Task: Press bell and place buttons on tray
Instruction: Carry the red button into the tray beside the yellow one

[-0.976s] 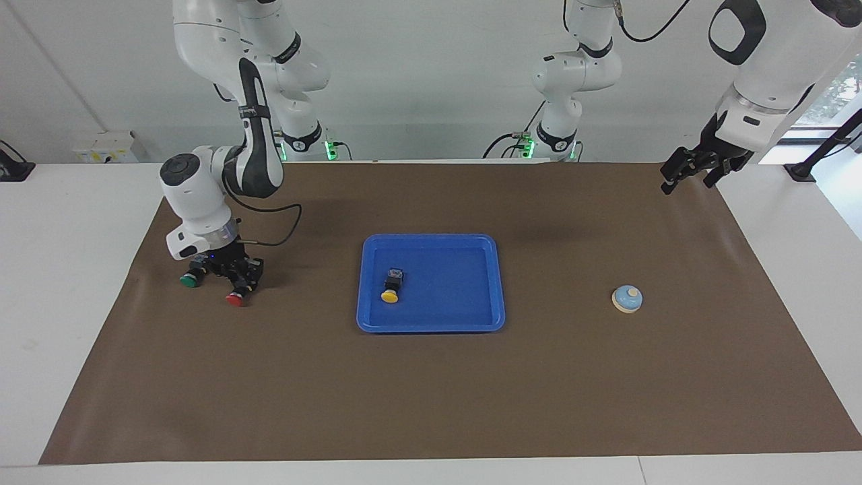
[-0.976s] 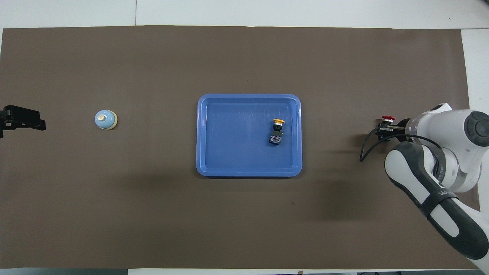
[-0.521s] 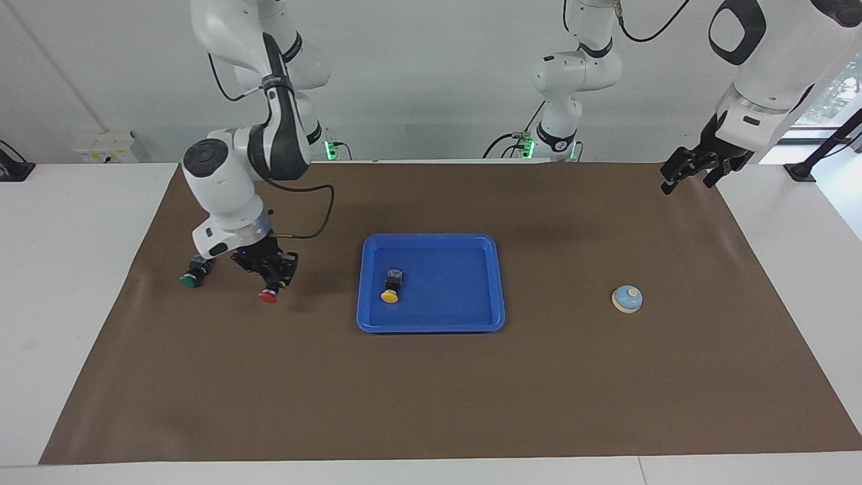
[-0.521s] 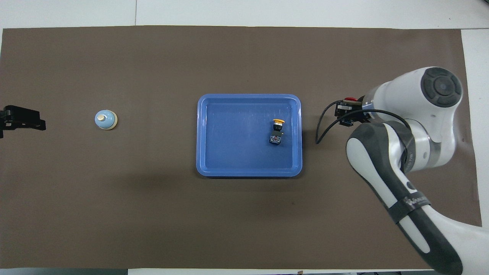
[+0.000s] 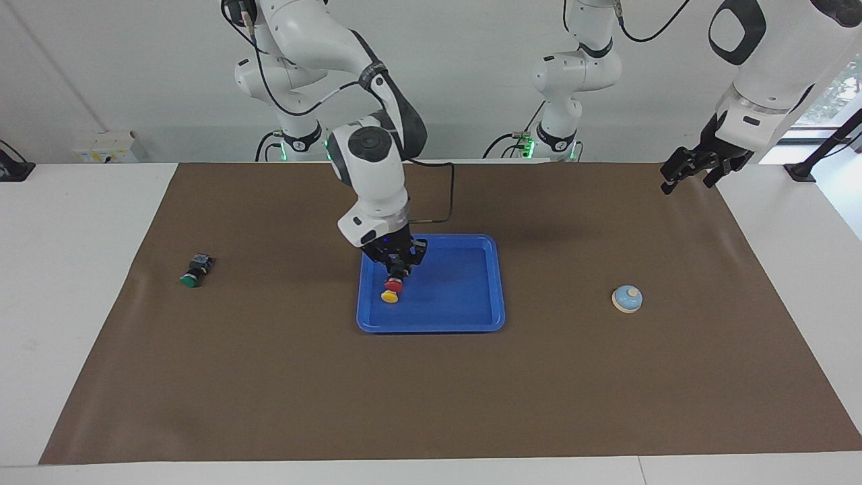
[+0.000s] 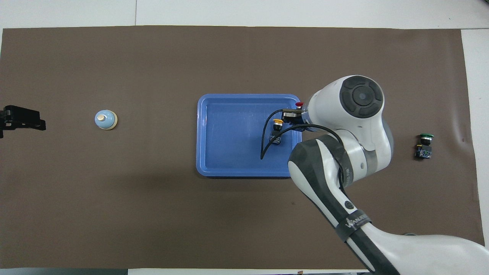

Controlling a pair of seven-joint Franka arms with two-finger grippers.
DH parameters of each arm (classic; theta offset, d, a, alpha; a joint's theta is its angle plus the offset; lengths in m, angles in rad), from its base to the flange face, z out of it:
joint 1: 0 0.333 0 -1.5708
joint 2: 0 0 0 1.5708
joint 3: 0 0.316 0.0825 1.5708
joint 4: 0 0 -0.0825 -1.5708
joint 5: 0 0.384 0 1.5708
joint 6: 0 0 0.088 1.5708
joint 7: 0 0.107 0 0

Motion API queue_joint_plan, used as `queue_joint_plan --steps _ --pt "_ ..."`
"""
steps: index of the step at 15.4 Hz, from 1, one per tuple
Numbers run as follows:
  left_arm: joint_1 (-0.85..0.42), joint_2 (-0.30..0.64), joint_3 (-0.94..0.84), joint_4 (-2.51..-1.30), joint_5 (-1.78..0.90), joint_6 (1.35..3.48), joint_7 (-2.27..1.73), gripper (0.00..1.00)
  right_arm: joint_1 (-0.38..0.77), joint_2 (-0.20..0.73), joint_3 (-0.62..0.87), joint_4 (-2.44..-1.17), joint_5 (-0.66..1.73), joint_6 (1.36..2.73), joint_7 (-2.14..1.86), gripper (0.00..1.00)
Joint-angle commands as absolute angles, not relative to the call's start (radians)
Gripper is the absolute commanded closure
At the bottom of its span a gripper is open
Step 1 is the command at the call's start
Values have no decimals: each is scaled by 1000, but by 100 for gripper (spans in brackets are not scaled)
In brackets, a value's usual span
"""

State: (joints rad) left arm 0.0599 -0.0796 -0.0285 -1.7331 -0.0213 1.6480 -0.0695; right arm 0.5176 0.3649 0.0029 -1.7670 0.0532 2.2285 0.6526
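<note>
The right gripper (image 5: 397, 268) hangs over the blue tray (image 5: 495, 283), at the tray's edge toward the right arm's end of the table, its fingers clamped on the red button (image 5: 393, 286), whose cap points down and away from the robots. Directly below and just beside that load, the yellow button (image 5: 389, 296) already lies on the tray floor, its long axis running from nearer the robots to farther, cap at the farther end. In the facing view the red cap sits almost on top of the yellow one, so the release appears to depend on that small gap: the held button seems to need a bare patch of tray, toward the tray's middle, to avoid landing on its neighbour.

The green button (image 5: 190, 277) lies on the brown mat (image 5: 431, 404) near the mat's edge at the right arm's end, well apart from the tray and closer to the right arm than to the left. The bell (image 5: 627, 299) sits on the mat between the tray and the left arm's end. The left gripper (image 5: 693, 172) waits with fingers spread above the middle of the mat's edge at that end.
</note>
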Motion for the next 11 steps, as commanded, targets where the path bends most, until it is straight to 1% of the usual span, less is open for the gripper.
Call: queue_joint_plan --steps 1,3,7,8,9,10,11 --pt "57 -72 -28 -1712 -11 1628 -67 0 544 454 -2 -1715 43 2269 676 100" --pt "57 -72 -28 -1712 -11 1628 -67 0 558 472 -2 -1732 41 2298 681 100" --pt "57 -72 -28 -1712 -11 1628 -67 0 560 468 -2 -1769 40 2316 695 100" --pt "57 -72 -28 -1712 -11 1628 -67 0 560 468 -2 -1769 40 2316 701 55" --pt "57 -72 -28 -1712 -11 1628 -67 0 560 468 -2 -1769 40 2312 703 30" --pt "57 -72 -28 -1712 -11 1628 -67 0 560 468 -2 -1761 41 2304 709 2" --pt "57 -72 -28 -1712 -11 1628 -67 0 558 466 -2 -1752 41 2293 725 0"
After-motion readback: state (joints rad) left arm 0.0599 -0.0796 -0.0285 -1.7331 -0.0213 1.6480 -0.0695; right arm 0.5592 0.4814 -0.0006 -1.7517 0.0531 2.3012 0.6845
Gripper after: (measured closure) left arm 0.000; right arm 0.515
